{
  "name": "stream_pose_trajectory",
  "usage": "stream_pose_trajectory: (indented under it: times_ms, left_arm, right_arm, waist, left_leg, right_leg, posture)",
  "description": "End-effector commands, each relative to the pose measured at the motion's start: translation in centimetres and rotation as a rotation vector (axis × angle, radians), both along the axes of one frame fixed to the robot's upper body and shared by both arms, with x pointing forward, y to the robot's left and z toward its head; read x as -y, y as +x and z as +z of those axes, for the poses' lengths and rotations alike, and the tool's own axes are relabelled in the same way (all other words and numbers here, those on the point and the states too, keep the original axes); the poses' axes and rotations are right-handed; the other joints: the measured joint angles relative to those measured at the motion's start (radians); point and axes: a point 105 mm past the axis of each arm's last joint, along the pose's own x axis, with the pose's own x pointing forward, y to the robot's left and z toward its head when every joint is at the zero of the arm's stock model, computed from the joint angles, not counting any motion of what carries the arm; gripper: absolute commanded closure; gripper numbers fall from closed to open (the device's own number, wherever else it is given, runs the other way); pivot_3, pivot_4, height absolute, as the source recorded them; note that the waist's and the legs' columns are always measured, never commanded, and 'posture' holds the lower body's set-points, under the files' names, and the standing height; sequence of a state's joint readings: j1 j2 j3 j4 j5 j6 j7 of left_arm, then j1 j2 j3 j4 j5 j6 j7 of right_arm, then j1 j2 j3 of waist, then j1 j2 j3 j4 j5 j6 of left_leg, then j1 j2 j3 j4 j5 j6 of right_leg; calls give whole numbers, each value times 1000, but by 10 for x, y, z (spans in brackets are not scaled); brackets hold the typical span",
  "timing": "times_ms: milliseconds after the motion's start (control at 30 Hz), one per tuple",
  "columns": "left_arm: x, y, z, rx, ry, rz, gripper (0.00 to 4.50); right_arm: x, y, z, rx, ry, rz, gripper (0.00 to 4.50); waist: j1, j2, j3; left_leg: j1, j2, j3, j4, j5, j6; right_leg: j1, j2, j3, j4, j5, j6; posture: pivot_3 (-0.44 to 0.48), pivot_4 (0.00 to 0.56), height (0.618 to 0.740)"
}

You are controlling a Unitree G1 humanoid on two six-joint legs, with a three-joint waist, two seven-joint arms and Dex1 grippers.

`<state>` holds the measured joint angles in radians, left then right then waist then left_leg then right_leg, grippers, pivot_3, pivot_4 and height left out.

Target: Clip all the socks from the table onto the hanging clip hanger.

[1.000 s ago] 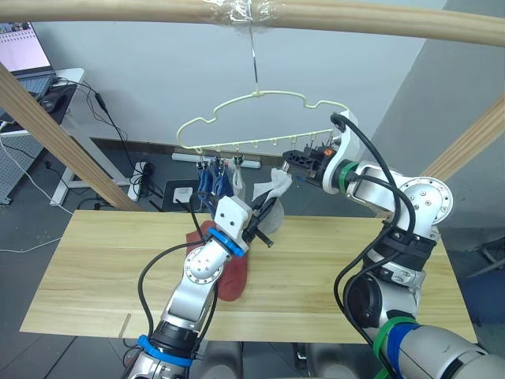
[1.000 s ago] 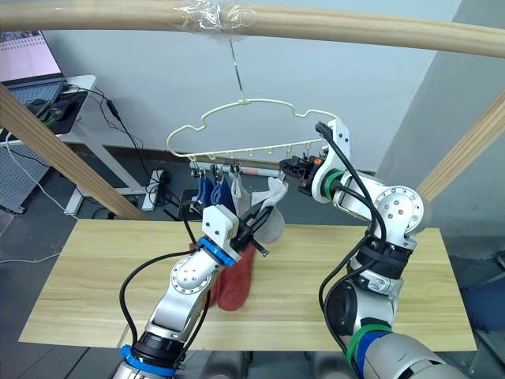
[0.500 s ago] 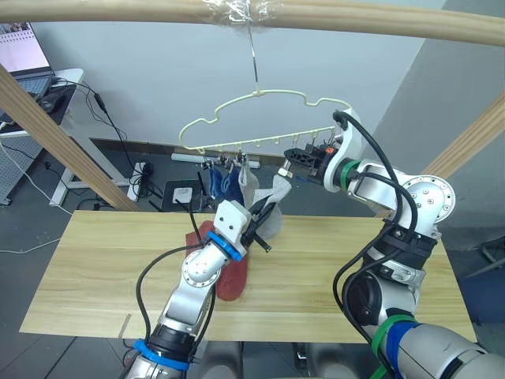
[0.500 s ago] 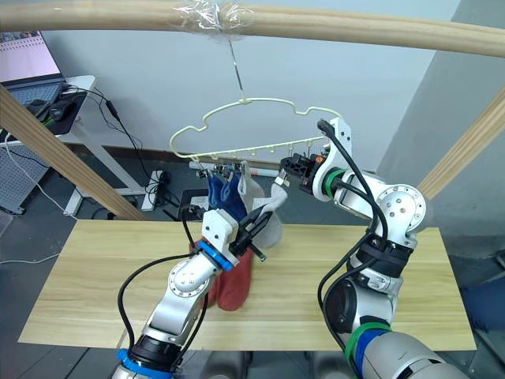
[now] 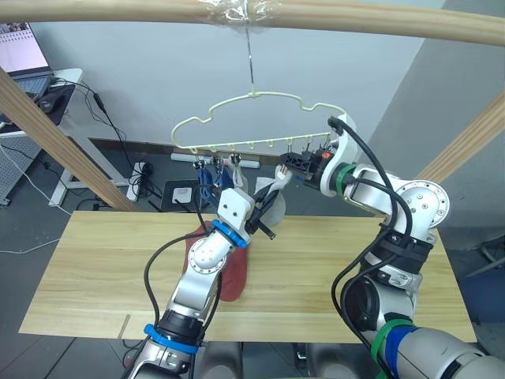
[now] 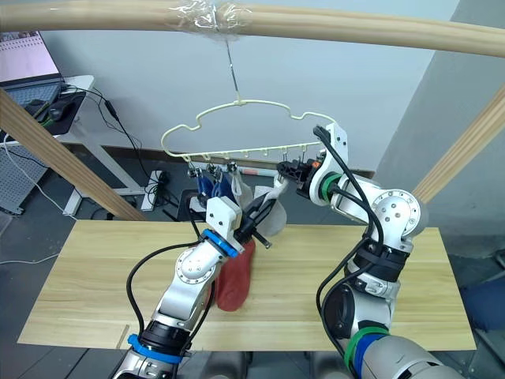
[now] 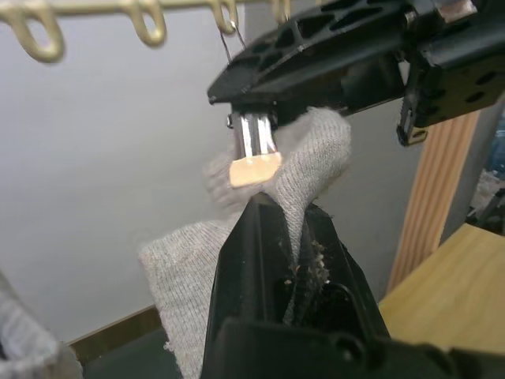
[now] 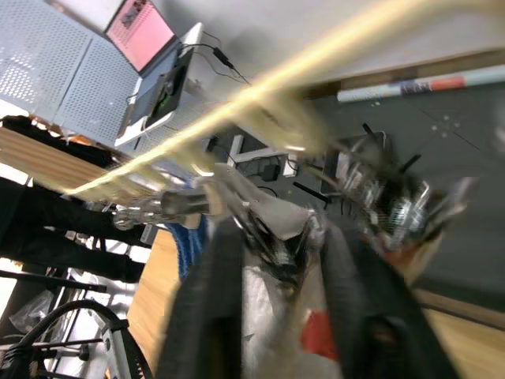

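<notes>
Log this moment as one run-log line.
left gripper: shut on grey sock | right gripper: at clip | red sock: on table

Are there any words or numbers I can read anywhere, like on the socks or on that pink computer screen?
No text can be read.
Laptop screen: pink, with marks too small to make out.
Grey sock at the clip: plain knit, no label.
Rust-red sock on the table: no writing.
Clip hanger: no markings.
</notes>
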<state>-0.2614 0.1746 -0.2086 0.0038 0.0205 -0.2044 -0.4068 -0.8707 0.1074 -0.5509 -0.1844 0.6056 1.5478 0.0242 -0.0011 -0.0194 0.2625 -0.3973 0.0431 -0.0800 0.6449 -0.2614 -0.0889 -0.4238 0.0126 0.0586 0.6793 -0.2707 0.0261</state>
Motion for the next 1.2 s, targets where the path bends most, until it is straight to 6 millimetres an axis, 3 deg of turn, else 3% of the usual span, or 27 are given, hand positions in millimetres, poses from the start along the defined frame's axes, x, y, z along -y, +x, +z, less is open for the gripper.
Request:
stream_pose_trajectory:
  times_ms: [33, 167, 200, 300, 333, 433, 567, 667, 733, 867, 1033, 1133, 1200]
  left_arm:
    - [2, -7, 5, 25, -5, -26, 4500]
    - [0, -4, 1, -20, -31, -14, 4500]
    - [0, -3, 1, -30, -39, -9, 4500]
    - [-7, 6, 0, -88, -94, 19, 4500]
    - [-7, 7, -1, -108, -107, 15, 3979]
    - [-10, 10, -4, -177, -147, -1, 3214]
    - [-25, 20, -14, -366, -272, 49, 2050]
    - [-50, 26, -34, -461, -184, 262, 2050]
    - [-60, 21, -35, -459, -167, 309, 2050]
    - [-76, -2, -21, -390, -113, 192, 2050]
    - [-88, -31, 15, -345, -76, -40, 2050]
    - [-100, -41, 35, -311, -53, -59, 2003]
    - [-104, -45, 44, -301, -49, -62, 2003]
  right_arm:
    - [8, 0, 10, 19, 69, -16, 1491]
    - [2, -12, 34, 96, 189, 114, 174]
    - [1, -16, 39, 120, 206, 142, 40]
    - [3, -37, 46, 238, 137, 244, 40]
    - [4, -44, 45, 268, 95, 269, 0]
    - [7, -56, 36, 333, -23, 277, 0]
    - [13, -58, 9, 419, -213, 187, 0]
    - [17, -54, -8, 516, -347, 74, 0]
    - [18, -52, -15, 587, -436, 15, 0]
    - [21, -52, -22, 740, -591, -81, 0]
    - [20, -55, -11, 781, -475, -186, 0]
    - [12, -59, -3, 817, -432, -218, 574]
    - [5, -60, -2, 835, -423, -215, 1236]
  waist:
    - [-2, 0, 0]
    - [-3, 1, 1]
    - [-4, 2, 1]
    - [-5, 2, 1]
    - [-6, 2, 1]
    - [-10, 2, 1]
    - [-23, 2, 2]
    - [-32, 2, 2]
    - [-39, 2, 2]
    - [-42, 2, 2]
    - [-30, 1, 3]
    - [-26, -1, 4]
    - [-24, -1, 5]
  left_leg:
    - [0, 0, 0, 0, 0, 0]
    - [-1, 0, 0, -1, 0, 0]
    - [-1, 0, 0, -1, 0, 0]
    - [-2, 0, 0, -1, 0, 0]
    - [-2, 0, 0, -1, 0, 0]
    - [-3, 0, 0, -1, 0, 1]
    - [-3, 0, 0, -1, 0, 1]
    - [-2, 0, 0, -1, 0, 1]
    - [-1, 0, 0, -1, 0, 1]
    - [-1, 1, 1, -1, 0, 0]
    - [-1, 2, 0, -2, 1, -2]
    - [-1, 1, 2, -1, 1, -2]
    - [-1, 1, 2, -1, 1, -2]
  right_leg:
    - [0, 0, 0, 0, 0, 0]
    - [-1, 0, -1, 0, 0, 0]
    - [-2, 0, 0, 0, 0, 0]
    - [-2, 0, 0, 0, 0, 0]
    - [-2, 0, 0, -1, 0, 0]
    - [-2, 1, 1, -1, 0, 0]
    - [-2, 1, 2, -1, -1, 2]
    - [-2, 1, 2, -1, -4, 6]
    - [-2, 1, 3, -1, -4, 6]
    - [-2, 2, 4, -1, -4, 6]
    - [-3, 3, 3, 0, -4, 6]
    - [-2, 2, 5, -1, -4, 6]
    - [-2, 2, 5, -1, -4, 6]
  posture:
    - [66, 256, 740]
    - [60, 254, 740]
    - [60, 254, 740]
    - [52, 249, 740]
    - [52, 249, 740]
    - [44, 244, 740]
    - [43, 242, 740]
    - [49, 240, 740]
    - [59, 242, 740]
    - [66, 242, 740]
    - [91, 251, 740]
    - [111, 257, 740]
    - [117, 258, 740]
